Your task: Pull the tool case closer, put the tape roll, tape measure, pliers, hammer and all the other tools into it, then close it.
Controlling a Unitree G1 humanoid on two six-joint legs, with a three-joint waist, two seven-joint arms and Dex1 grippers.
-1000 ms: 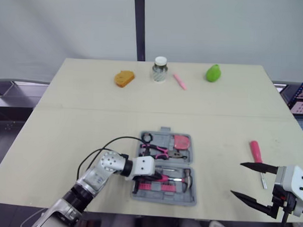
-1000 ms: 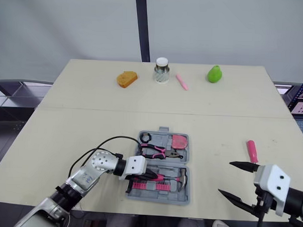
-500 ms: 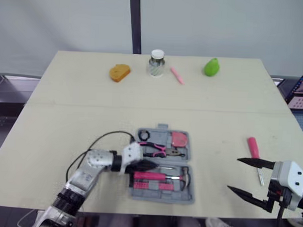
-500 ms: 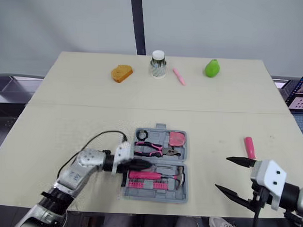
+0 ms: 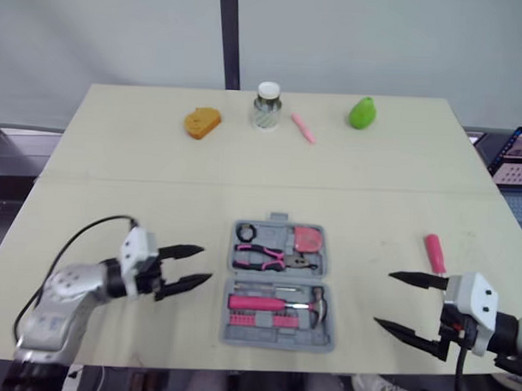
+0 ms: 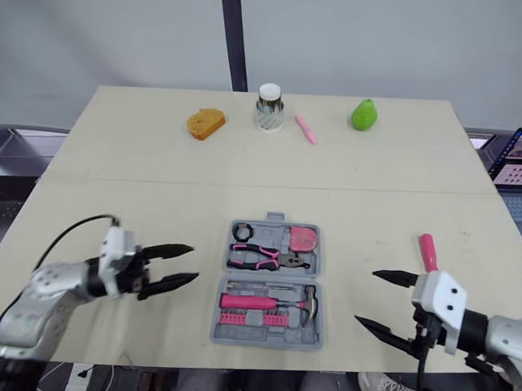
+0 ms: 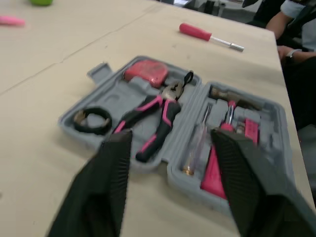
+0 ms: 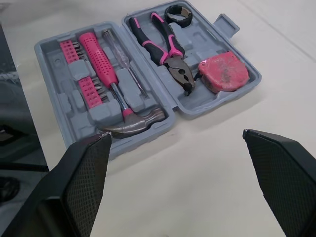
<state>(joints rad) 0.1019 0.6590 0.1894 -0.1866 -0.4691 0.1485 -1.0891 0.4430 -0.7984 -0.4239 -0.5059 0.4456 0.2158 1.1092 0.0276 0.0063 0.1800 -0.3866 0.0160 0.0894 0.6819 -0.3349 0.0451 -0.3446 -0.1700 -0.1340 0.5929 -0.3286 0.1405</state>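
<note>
Over table (image 5: 108,164), left gripper (image 5: 206,263) wide, empty

Open grey tool case (image 7: 276,118) on a beige desk (image 7: 49,64), holding pliers (image 7: 153,116), black tape roll (image 7: 92,120), pink tape measure (image 7: 145,72) and hammer (image 7: 210,173) (pink handle). The jaws of the left gripper (image 7: 170,136) stand spread wide before it.

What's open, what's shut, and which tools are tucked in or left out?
Grey plastic tool case: open, lying flat.
Pink-handled pliers: in the case.
Pink-handled hammer: in the case.
Pink tape measure: in the case.
Black tape roll: in the case.
Pink-handled screwdriver: out on the beige table.
Left gripper: jaws open, empty.
Right gripper: jaws open, empty.
Glass jar: upright, white lid on.
</note>
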